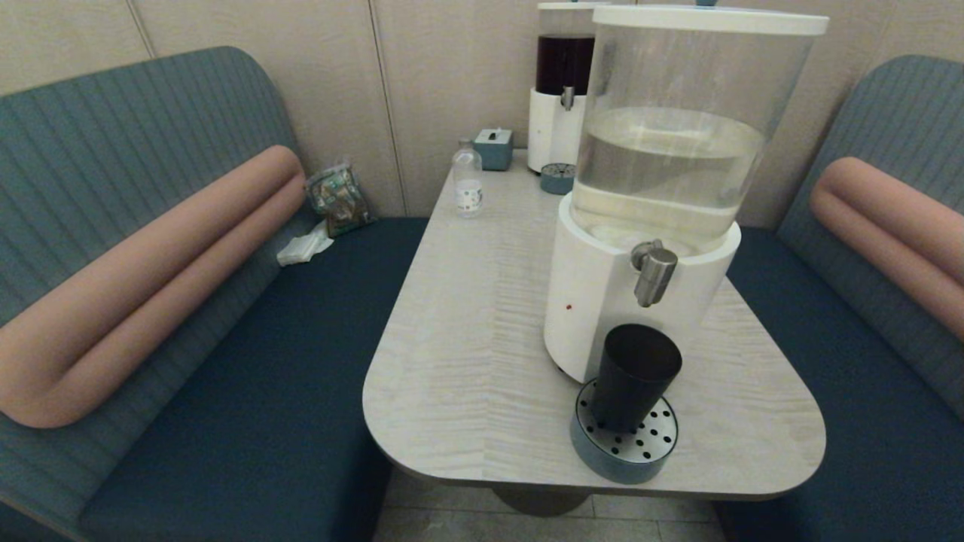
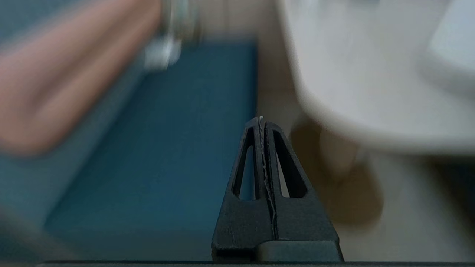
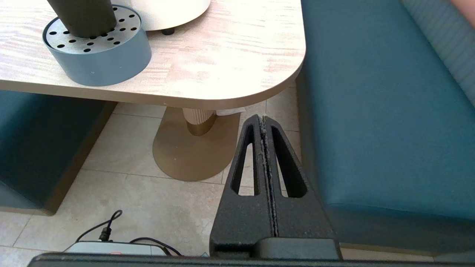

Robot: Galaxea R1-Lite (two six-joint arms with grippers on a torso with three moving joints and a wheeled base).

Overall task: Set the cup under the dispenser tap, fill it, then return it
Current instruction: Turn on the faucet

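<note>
While the cup stands under the dispenser tap, both pincers — left, right — hang closed, well apart.

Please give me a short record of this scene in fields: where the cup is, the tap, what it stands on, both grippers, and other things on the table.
cup: dark tumbler, upright on the drip tray, contents not visible
drip tray: round, perforated steel top, near table edge
dispenser tap: steel spout above the cup
tank: clear, pale liquid
left gripper: shut, below table level
right gripper: shut, below table edge
also on table: small labelled bottle, dark-liquid dispenser
</note>
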